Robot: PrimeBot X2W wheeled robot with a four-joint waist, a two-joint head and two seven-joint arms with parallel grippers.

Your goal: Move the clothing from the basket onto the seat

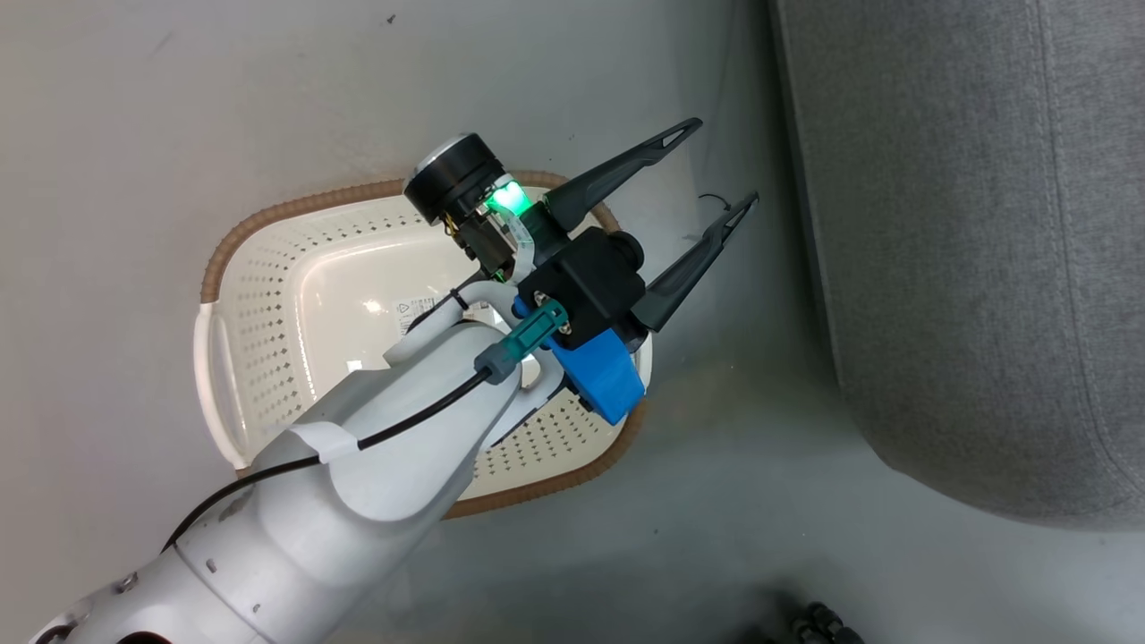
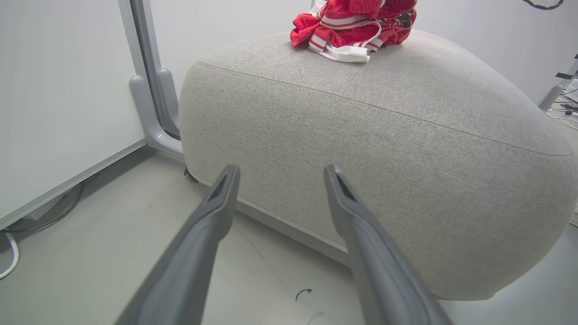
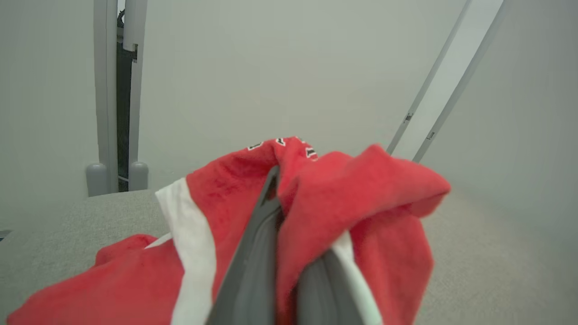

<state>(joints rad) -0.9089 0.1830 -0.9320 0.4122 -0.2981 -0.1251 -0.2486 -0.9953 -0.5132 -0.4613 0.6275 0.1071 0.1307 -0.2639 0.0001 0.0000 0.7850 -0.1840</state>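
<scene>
Clothing (image 3: 352, 203): red bundle pinched in the closed fingers of right gripper (image 3: 282, 194), draped over seat (image 3: 487, 253) at 6 o'clock (release judged next). Basket (image 1: 268, 295) at seat's 9 o'clock in head view. Left gripper (image 1: 723, 162) above it, splayed, holding nothing, pointing to 2 o'clock.

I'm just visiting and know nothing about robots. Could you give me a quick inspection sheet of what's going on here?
Surface: smooth grey floor.
Job's things: cream basket, no clothes seen inside, left arm hides part; red-and-white clothing heaped on the grey seat.
Clutter: small dark curl on the floor.
Grippers: left gripper open, empty, pointing at the seat; right gripper shut on red clothing above the seat.
Cables: black cable along the left arm; white cable on the floor.
Surroundings: pale partition panel beside the seat.
</scene>
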